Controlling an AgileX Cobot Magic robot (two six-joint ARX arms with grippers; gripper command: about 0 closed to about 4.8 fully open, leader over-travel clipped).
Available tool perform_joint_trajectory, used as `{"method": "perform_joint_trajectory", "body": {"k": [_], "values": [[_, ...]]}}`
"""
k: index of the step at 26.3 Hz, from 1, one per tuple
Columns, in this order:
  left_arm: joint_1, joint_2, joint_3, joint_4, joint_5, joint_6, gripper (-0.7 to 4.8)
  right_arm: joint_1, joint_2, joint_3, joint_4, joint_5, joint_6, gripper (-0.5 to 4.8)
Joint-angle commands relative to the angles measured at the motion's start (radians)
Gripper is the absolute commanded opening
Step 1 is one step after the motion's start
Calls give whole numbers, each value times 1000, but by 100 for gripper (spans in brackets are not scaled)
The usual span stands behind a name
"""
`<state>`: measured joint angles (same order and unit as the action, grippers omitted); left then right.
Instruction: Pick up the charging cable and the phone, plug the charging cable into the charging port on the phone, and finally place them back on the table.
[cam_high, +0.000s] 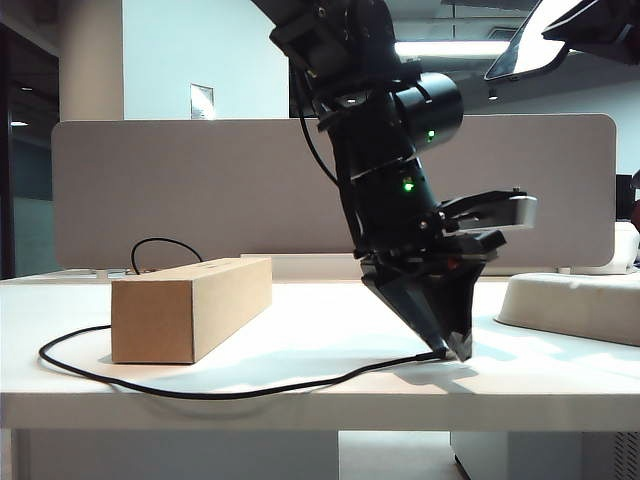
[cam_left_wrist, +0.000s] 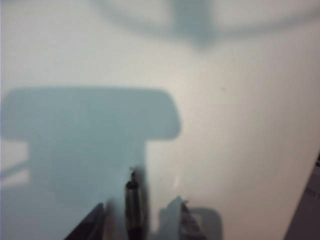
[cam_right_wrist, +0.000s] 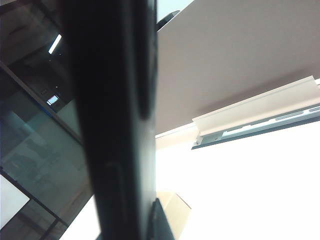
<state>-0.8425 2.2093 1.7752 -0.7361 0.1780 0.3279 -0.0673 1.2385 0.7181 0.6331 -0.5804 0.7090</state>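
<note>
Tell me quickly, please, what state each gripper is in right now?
Left gripper: open, down at the table, fingers either side of the charging cable plug end, not gripping.
Right gripper: shut on the phone, held up high.

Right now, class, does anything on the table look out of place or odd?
Nothing is spilled or damaged. The cable sprawls in a loose curve round the box. Its plug end lies between the open left gripper's fingers, not yet gripped. The phone is off the table, held edge-on in the shut right gripper.
</note>
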Motion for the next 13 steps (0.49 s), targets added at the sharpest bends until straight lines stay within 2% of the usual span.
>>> {"method": "perform_joint_trajectory", "body": {"k": [1, 7, 8, 10, 13], "values": [[-2, 6, 4, 13, -2, -10, 183, 1, -8, 8, 44, -7, -6, -7], [2, 19, 4, 11, -6, -14, 182, 0, -8, 8, 44, -22, -6, -7], [2, 19, 4, 8, -6, -14, 170, 0, -8, 8, 45, -23, -6, -7], [2, 19, 4, -4, -6, -14, 109, 0, -8, 8, 45, -24, -6, -7], [2, 19, 4, -36, -6, -14, 96, 0, -8, 8, 45, -24, -6, -7]]}}
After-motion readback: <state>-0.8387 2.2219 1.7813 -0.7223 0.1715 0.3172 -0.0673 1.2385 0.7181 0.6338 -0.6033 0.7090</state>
